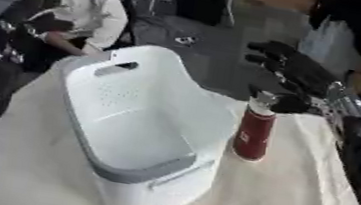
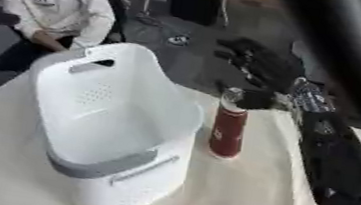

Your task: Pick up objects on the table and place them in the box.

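We see a white box [image 1: 140,134], a plastic basket with slotted handles and a grey rim, standing at the centre-left of the frame on the counter [image 1: 294,201], which is covered with a cream cloth. Its inside shows only bare white walls and floor.

Just to the right of the box, a dark red bottle [image 1: 253,135] with a pale cap stands upright on the cloth, close to the box's right wall but apart from it.

Our right hand [image 1: 298,75] comes in from the right side of the frame and sits in the upper right, above and slightly behind the bottle's cap. Its fingers are spread and mostly straight, reaching toward the upper left; its thumb hangs just beside the cap. We cannot tell whether the thumb touches the cap, and the fingers hold nothing.

Our left hand [image 1: 34,8] shows in the upper left of the left eye view, raised off the counter, dark fingers lifted. Whether they are straight or curled we cannot tell.

Behind the box at the top left, a person in a white top sits at the far edge of the counter.
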Tool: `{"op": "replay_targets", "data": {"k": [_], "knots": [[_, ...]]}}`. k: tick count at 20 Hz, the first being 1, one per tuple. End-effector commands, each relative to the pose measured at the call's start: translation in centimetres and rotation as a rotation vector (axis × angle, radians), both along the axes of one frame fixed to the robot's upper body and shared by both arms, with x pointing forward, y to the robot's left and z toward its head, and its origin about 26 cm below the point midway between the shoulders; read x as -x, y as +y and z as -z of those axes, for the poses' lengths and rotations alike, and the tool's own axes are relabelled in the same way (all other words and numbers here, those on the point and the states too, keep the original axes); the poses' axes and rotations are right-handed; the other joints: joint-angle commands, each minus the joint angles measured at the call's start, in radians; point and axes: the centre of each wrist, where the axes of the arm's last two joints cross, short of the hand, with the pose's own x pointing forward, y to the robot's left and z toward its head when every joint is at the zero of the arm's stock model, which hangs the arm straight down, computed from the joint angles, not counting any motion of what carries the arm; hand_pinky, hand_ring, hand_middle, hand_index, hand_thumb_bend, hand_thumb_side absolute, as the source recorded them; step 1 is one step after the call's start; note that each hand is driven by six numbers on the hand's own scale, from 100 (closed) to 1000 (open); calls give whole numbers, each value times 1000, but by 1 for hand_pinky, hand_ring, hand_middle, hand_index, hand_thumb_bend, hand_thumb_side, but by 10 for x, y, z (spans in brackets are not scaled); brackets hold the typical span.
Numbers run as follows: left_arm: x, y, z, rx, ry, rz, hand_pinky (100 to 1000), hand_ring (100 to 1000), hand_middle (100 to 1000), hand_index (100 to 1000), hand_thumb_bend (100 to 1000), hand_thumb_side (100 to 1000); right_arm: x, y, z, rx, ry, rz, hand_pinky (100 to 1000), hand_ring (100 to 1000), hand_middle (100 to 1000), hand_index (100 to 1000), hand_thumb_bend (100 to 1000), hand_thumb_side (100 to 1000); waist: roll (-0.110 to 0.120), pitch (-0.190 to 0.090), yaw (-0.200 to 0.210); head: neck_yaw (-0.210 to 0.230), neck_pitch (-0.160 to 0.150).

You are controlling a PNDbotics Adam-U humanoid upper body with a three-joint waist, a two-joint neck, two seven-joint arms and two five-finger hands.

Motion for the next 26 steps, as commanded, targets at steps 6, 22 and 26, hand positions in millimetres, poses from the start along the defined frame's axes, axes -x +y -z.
{"op": "replay_targets", "data": {"k": [6,22,26], "knots": [[1,-1,-10,-9,-36,12,1000,778,922,1000,447,1000,-1,-4,1,4,-9,12,1000,971,1000,987,168,1000,4,-5,6,7,-16],[0,-1,-11,-8,-38,13,1000,778,923,1000,444,1000,0,-5,8,21,11,15,1000,983,1000,984,154,1000,5,-6,4,11,-23],[0,-1,-11,-8,-37,13,1000,778,922,1000,446,1000,0,-5,9,26,12,15,1000,986,1000,983,153,1000,5,-5,5,11,-22]]}}
